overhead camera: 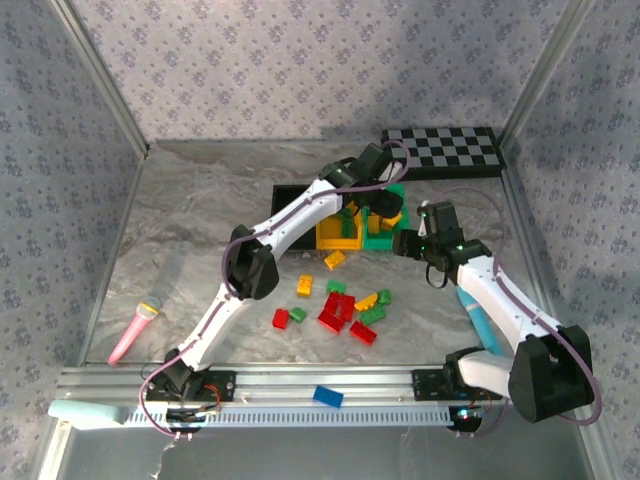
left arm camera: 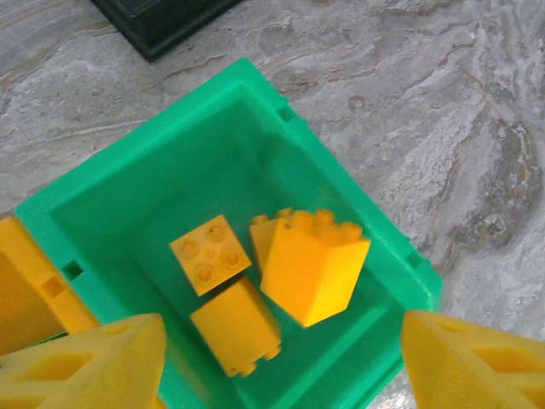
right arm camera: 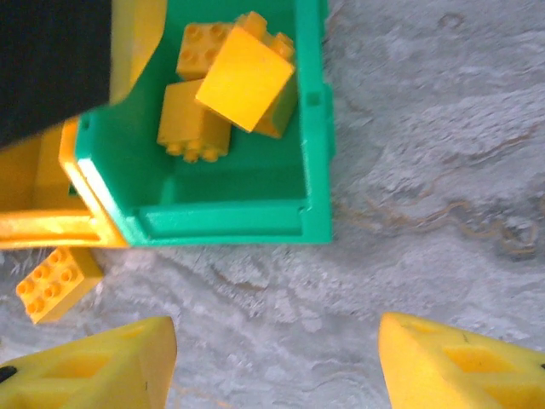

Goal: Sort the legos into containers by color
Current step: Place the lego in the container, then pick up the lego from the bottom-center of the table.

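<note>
1 yellow lego (left arm camera: 311,268) tilted in green bin (left arm camera: 230,128) beneath wide-spread left gripper (left arm camera: 277,362).

Checkerboard — cropped at top; yellow bin (left arm camera: 19,294) — cropped left.

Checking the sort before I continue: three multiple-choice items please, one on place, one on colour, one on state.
1. Where is the blue brick? A in the black bin; B on the near rail; C on the checkerboard.
2. What colour are the bricks in the green bin? A red; B green; C yellow.
3. The left gripper is: A open; B shut on a brick; C shut on the microphone.
Key: B, it rests on that rail; C, all inside are yellow; A, its fingers stand wide apart above the bin.
</note>
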Robot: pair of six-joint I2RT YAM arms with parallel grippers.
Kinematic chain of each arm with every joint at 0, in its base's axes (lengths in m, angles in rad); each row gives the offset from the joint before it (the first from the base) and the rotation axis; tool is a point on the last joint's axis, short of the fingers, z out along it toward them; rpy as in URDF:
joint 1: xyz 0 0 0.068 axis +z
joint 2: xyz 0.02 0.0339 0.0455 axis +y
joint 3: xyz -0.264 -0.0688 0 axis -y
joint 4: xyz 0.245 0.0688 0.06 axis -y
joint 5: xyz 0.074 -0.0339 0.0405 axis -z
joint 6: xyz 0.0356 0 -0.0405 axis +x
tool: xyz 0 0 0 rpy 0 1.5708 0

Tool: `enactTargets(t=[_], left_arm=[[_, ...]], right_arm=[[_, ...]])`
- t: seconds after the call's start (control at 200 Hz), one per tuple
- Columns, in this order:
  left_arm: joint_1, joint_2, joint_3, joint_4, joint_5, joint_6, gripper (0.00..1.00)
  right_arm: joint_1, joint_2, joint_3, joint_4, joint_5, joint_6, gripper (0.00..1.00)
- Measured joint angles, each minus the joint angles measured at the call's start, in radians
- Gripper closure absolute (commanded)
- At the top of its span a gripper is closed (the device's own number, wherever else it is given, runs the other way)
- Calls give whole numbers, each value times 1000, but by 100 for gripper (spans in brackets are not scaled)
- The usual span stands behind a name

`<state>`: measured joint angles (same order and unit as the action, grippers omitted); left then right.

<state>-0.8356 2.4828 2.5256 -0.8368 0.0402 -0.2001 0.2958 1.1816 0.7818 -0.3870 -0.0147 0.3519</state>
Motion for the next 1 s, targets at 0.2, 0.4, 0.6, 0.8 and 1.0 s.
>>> enactTargets(t=[0.2, 0.4, 0.6, 0.8, 1.0], left_arm=[[3, -95, -177, 37, -8, 2, 26], [3, -337, -541, 158, -51, -8, 25], [10, -560, -836, 292, -101, -51, 25], [25, -662, -1025, 375, -141, -98, 25], [35, -686, -1120, 416, -161, -124, 25]], right_arm=[[100, 6, -23, -14, -32, 0, 35], [222, 72, -24, -17, -89, -1, 36], [369, 169, -3, -27, -106, -1, 38], [463, 268, 36, -29, -94, -1, 41], [518, 340, 54, -59, -40, 0, 43]])
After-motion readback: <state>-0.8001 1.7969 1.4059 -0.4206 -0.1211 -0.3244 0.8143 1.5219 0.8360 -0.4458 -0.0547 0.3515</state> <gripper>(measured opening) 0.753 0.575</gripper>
